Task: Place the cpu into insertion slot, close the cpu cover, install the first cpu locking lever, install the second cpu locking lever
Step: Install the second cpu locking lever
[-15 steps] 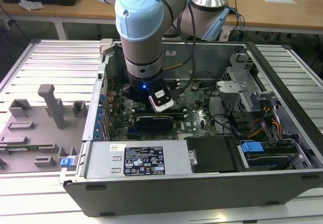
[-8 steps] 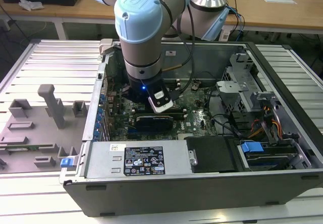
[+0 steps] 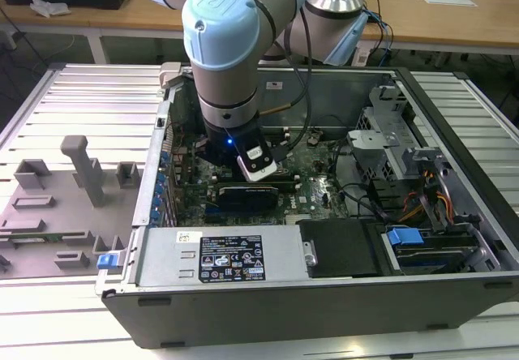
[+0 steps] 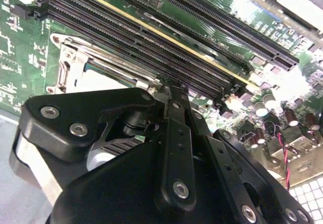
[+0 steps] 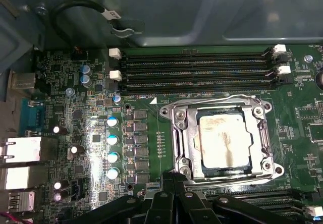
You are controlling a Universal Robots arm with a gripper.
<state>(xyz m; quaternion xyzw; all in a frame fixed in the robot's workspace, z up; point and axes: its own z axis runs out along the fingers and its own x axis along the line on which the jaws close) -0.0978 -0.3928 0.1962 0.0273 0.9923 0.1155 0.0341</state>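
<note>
Inside the open grey metal computer case (image 3: 454, 214), which lies on a ribbed silver tabletop (image 3: 49, 109), the pale blue and silver robot arm (image 3: 223, 44) reaches down over the green motherboard (image 5: 166, 133).

In the first wrist view, the small square cpu with its pale silver-grey top (image 5: 223, 142) lies flat in the socket, just below the rows of long black memory slots (image 5: 197, 70). The thin metal cpu cover frame (image 5: 184, 133) lies closed around the chip, its open centre showing the chip's stained top.

The black hand (image 5: 171, 179) hovers at the socket's edge opposite the memory slots. Its fingertips (image 5: 165, 177) sit pressed together, so the hand is narrow and carries nothing. In the second wrist view, the same black linkages (image 4: 174, 148) taper to a point beside the socket's shiny steel frame (image 4: 68, 65), and I cannot tell whether the tip touches any lever there.

Beside the case, on the exterior view's left, a grey plastic fixture tray (image 3: 57, 206) rests on the tabletop.
</note>
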